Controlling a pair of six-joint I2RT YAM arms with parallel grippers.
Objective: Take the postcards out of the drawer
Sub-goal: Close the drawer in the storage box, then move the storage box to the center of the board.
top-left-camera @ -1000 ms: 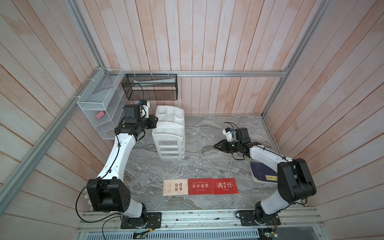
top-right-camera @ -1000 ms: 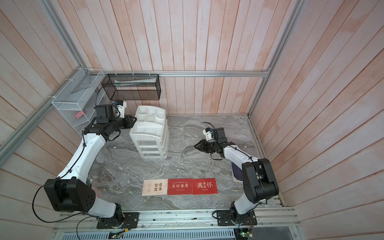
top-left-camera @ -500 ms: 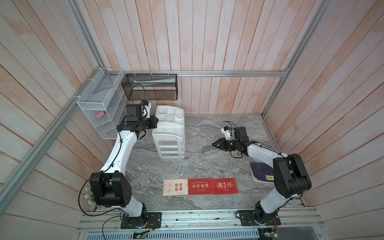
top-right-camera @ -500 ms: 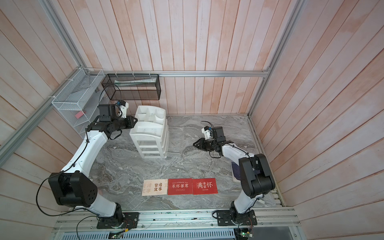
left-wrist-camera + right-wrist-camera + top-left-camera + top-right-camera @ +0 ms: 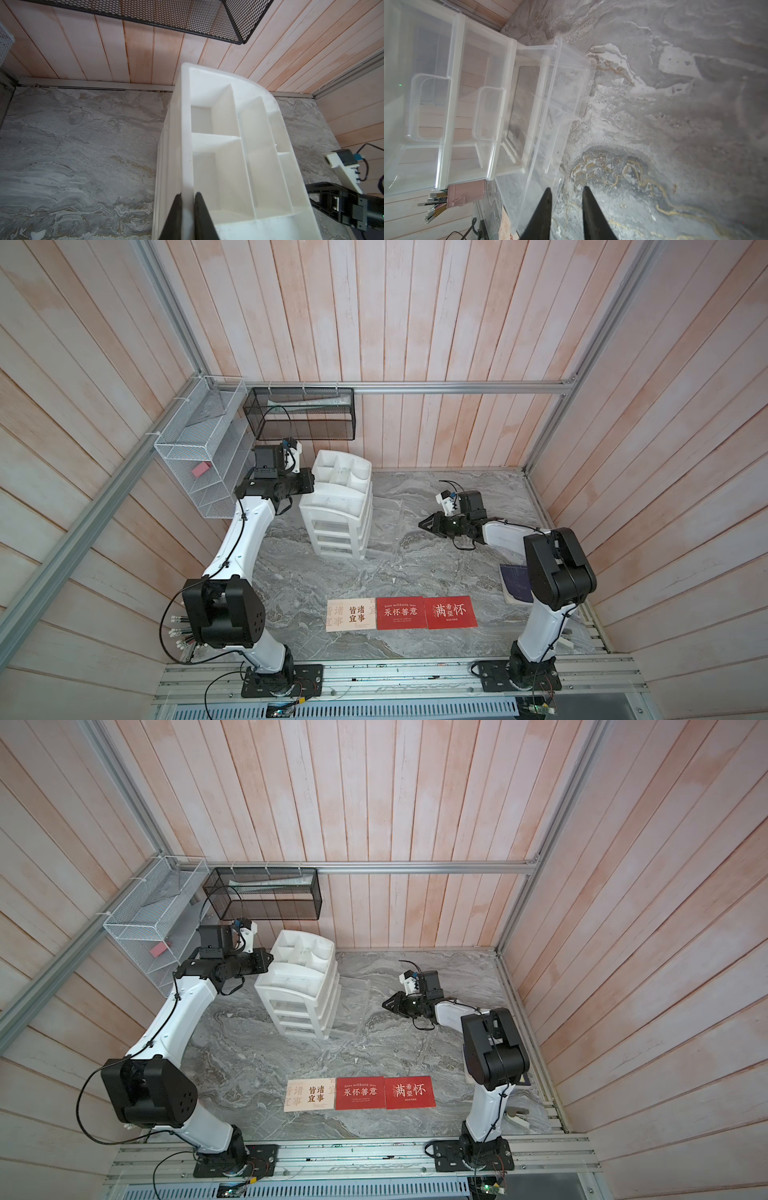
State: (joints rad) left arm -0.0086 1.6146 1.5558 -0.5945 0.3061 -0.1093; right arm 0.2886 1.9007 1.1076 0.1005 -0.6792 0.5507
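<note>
Three postcards (image 5: 401, 612) lie on the desk (image 5: 299, 585), well away from both hands. The drawer (image 5: 566, 89) before the parted right hand (image 5: 565, 190) looks empty; the left hand (image 5: 188, 193) clamps the drawer unit (image 5: 226, 158) by its rim.

We read the black characters 皆诸 over 宜事 on the cream postcard (image 5: 351, 615), with the same characters in faded orange around them. The middle red postcard (image 5: 401, 612) bore "Goes well&with love" above white 永怀善意. The end red postcard (image 5: 451, 611) showed 满, 希望, 怀. The finer print below was too small for us.
</note>
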